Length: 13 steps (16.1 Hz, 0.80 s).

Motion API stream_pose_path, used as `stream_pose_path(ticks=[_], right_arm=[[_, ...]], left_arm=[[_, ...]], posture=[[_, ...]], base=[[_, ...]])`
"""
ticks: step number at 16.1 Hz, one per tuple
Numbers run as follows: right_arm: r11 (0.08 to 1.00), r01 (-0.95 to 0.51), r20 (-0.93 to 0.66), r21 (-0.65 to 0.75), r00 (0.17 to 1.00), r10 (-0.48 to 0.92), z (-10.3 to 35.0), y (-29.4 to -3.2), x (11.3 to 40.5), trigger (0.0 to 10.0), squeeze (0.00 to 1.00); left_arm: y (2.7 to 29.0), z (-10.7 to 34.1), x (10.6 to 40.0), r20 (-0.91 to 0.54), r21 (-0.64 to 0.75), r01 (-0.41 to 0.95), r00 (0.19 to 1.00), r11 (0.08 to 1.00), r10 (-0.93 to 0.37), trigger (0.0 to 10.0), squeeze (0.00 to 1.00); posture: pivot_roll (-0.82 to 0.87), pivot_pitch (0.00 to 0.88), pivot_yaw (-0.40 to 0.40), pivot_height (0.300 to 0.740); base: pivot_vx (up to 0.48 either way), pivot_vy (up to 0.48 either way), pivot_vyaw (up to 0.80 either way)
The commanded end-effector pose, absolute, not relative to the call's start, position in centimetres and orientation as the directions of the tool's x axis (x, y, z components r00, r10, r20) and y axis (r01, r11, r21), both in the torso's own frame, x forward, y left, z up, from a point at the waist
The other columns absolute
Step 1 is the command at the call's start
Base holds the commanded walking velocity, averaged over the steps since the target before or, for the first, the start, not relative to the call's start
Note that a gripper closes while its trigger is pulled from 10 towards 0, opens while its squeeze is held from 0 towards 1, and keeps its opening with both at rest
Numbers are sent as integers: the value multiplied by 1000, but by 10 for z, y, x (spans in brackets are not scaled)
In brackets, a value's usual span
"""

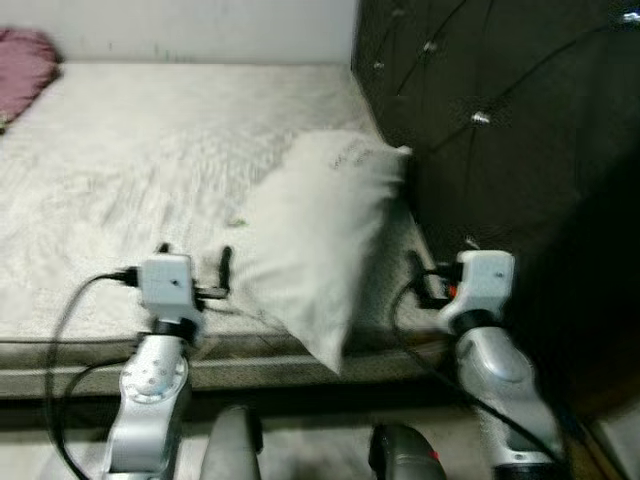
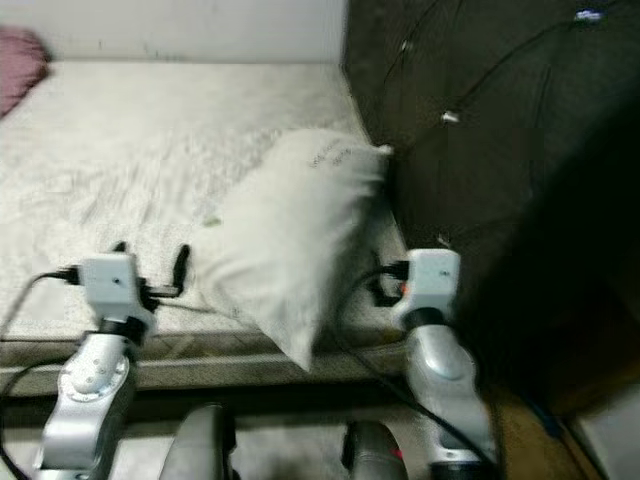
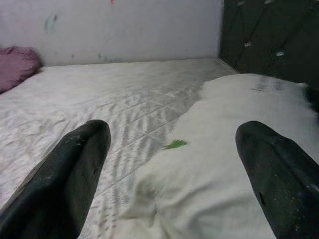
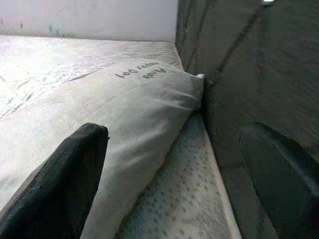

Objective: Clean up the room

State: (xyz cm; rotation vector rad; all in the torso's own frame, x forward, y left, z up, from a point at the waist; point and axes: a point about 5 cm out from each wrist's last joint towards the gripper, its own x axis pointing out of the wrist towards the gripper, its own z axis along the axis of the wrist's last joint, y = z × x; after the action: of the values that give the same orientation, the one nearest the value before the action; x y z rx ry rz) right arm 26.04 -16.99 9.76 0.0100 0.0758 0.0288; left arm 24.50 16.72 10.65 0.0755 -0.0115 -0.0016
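Nearest are the 2 silver arms, raised in front of the near edge of the bed [image 1: 120, 170]. The left hand [image 1: 195, 270] reaches over that edge, just beside the near left side of the pillow [image 1: 315, 235]. Its 2 black fingers [image 3: 65, 184] stand wide apart, released, with nothing between them; the left wrist view looks over the pillow's soft surface through the gap, and whether a fingertip touches the cloth cannot be told. The right hand [image 1: 425, 280] sits on the pillow's right, in the narrow strip of mattress between the pillow and the dark padded headboard [image 1: 500, 110]. Its fingers [image 4: 55, 189] are also spread wide and hold nothing.

The pillow lies slanted on the right part of the bed, 1 corner hanging over the near edge and the far corner pressed against the headboard. It looks light, soft and limp, so it will likely sag and fold wherever it is not supported. A pinch on 1 corner would probably let the rest droop; taking it from both long sides at once, 1 hand each, seems the surer hold, with the fingers closing deep into the filling and not on the cloth alone. It is not fragile, and the cover does not look slippery.

A small green scrap [image 3: 174, 144] lies by the pillow's left edge. Farther off, a pink cloth [image 1: 22, 70] lies at the far left corner, against the pale wall [image 1: 200, 25].
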Motion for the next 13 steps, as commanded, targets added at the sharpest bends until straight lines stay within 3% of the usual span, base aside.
stream_pose_path(ticks=[1,8,11,13], right_arm=[[998,-52,-55,19,997,53,102,-163,264,10000,0],[999,-51,-64,-2,997,51,99,-163,265,10000,0],[999,-51,-75,6,996,51,96,-161,264,10000,0],[998,-63,-79,3,995,63,95,-159,264,10000,0]], left_arm=[[172,111,246,22,89,-9,1000,996,7,10000,0],[172,110,246,23,84,-10,1000,996,8,10000,0],[178,110,244,25,100,-90,996,991,88,10000,0],[184,111,242,31,99,-114,993,989,111,10000,0]], posture=[[-6,0,-21,647],[0,0,-26,647],[8,0,-26,647],[18,0,-29,617]], base=[[349,0,0],[362,0,0],[0,0,0],[0,0,0]])
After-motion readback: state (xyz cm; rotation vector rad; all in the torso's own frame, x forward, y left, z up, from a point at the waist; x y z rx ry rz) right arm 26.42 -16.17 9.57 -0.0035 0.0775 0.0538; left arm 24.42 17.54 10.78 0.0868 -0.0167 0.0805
